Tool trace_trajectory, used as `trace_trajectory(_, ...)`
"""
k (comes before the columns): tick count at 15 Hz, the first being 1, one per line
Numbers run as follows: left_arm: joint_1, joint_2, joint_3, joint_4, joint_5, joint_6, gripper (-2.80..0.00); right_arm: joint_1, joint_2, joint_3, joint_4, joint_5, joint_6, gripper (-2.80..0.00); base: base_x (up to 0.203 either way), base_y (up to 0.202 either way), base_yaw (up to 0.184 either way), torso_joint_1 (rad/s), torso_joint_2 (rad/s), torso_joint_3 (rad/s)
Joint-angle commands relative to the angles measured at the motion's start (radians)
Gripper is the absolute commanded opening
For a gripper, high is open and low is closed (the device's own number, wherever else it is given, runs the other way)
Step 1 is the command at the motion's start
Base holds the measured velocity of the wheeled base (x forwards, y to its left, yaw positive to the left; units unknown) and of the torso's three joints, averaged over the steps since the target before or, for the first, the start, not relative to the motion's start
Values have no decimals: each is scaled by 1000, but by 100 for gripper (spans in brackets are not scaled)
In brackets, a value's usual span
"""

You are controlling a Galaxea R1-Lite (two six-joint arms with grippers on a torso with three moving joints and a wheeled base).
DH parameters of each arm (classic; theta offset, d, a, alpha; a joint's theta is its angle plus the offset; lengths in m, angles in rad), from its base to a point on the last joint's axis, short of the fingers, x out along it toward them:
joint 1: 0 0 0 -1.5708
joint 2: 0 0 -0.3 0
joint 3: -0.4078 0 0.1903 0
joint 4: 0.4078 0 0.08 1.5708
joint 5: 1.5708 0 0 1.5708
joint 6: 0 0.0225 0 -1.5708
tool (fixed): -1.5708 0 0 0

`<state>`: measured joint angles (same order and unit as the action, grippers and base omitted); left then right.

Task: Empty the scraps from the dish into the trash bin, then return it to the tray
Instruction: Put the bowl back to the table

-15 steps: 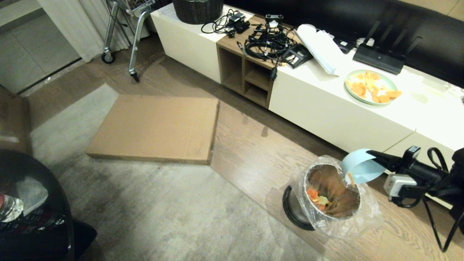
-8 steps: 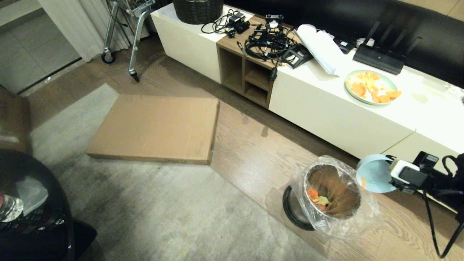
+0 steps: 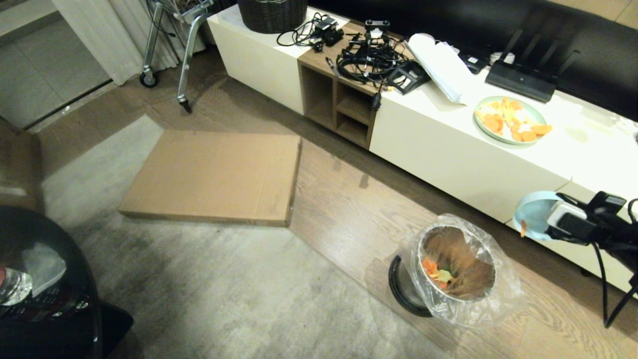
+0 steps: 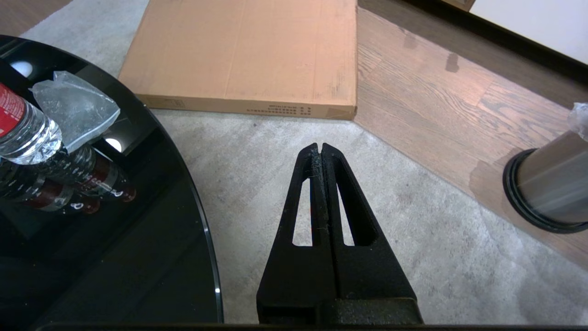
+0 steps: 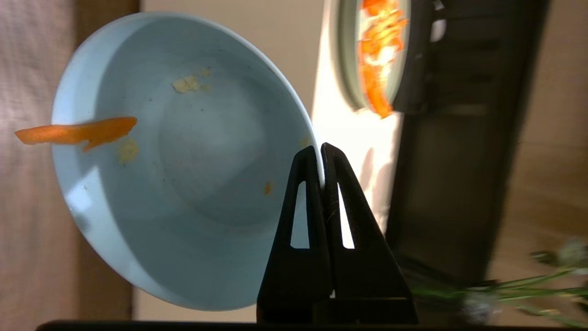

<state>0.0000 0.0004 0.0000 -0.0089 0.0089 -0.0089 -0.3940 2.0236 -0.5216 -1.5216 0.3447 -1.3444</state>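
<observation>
The dish, a pale blue bowl, hangs on its side in front of the white cabinet, up and to the right of the trash bin. My right gripper is shut on the dish at its rim. One orange strip of the scraps clings across the far rim, with pale crumbs inside. More scraps lie in the bagged steel bin. The left gripper is shut on nothing and hovers over the carpet. The tray is out of view.
A pale-green plate of orange pieces sits on the white cabinet, among cables and papers. A flat cardboard box lies on the floor. A black glass table with bottles stands at the near left.
The right gripper has moved the dish away from over the bin, to the right toward the cabinet, and turned it. The left arm has not moved.
</observation>
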Motion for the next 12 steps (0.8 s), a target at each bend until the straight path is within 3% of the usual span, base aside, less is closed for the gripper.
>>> trace_trajectory(1,0,0,0,0,0,0,-280,-3,19,-88,-48,10,-63,-280,0,0,0,0,0,0)
trace_trajectory(2,0,0,0,0,0,0,-280,-3,19,-132,-48,42,-96,-280,0,0,0,0,0,0)
trace_trajectory(4,0,0,0,0,0,0,-280,-2,19,-218,-48,197,-145,-280,0,0,0,0,0,0)
trace_trajectory(9,0,0,0,0,0,0,-280,14,-41,-259,-48,545,-205,-280,0,0,0,0,0,0)
trace_trajectory(12,0,0,0,0,0,0,-280,50,-151,-248,-48,596,-168,-280,0,0,0,0,0,0)
